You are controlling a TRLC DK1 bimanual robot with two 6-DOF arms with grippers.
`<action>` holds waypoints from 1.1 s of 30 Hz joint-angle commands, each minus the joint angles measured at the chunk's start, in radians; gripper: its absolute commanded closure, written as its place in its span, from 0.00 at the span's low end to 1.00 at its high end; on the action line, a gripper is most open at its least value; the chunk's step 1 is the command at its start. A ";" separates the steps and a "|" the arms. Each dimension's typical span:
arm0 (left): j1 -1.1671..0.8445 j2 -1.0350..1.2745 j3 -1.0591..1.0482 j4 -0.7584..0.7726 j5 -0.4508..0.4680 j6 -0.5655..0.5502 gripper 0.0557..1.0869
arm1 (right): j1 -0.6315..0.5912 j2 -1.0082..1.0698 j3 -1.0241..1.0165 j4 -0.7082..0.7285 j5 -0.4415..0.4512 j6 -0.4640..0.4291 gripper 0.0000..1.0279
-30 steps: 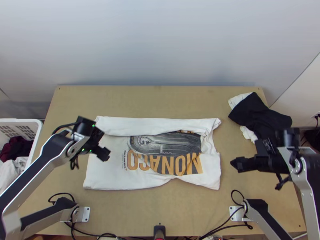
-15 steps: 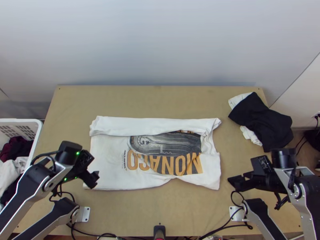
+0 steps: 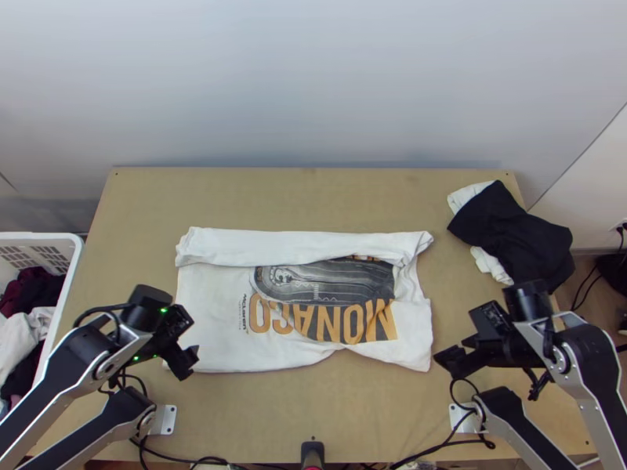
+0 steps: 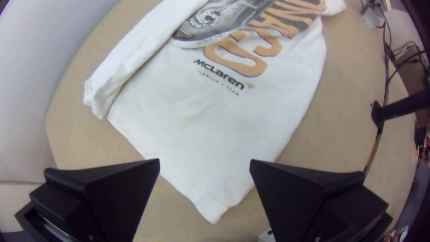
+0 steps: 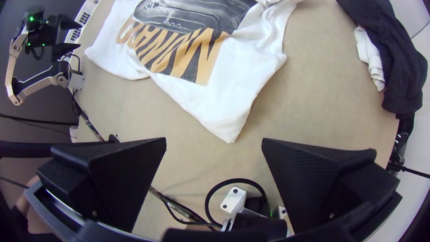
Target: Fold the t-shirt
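Note:
The white t-shirt lies across the middle of the table, its far edge folded over in a long strip that partly covers the dark and orange print. My left gripper is at the shirt's near left corner. In the left wrist view the left gripper stands open, with the shirt's corner between and below its fingers. My right gripper is just right of the near right corner. Seen in the right wrist view, the right gripper is open beside that corner of the shirt, holding nothing.
A black garment with white cloth under it lies at the table's far right. A white basket of clothes stands off the left edge. Cables run along the near edge of the table, by a black post.
Both grippers have come back toward the near edge from higher up the picture. Lately the left shifted slightly right and the right slightly left. The shirt looks unmoved.

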 commanded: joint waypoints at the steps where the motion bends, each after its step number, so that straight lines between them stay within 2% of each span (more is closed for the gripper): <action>1: -0.070 0.072 -0.064 0.014 -0.003 0.058 0.05 | 0.082 0.064 -0.011 0.007 0.013 -0.019 0.04; 12: -0.095 0.123 -0.090 0.027 -0.004 0.113 0.05 | 0.136 0.247 0.069 0.021 0.032 -0.052 0.04; 19: -0.086 0.127 -0.107 -0.021 -0.003 0.216 0.05 | 0.145 0.348 0.090 0.032 0.032 -0.062 0.04; 26: -0.089 0.135 -0.131 -0.035 -0.003 0.251 0.05 | 0.142 0.421 0.097 0.055 0.040 -0.065 0.05; 33: -0.054 0.177 -0.179 0.039 -0.003 0.305 0.05 | 0.139 0.509 0.072 0.111 0.115 -0.085 0.05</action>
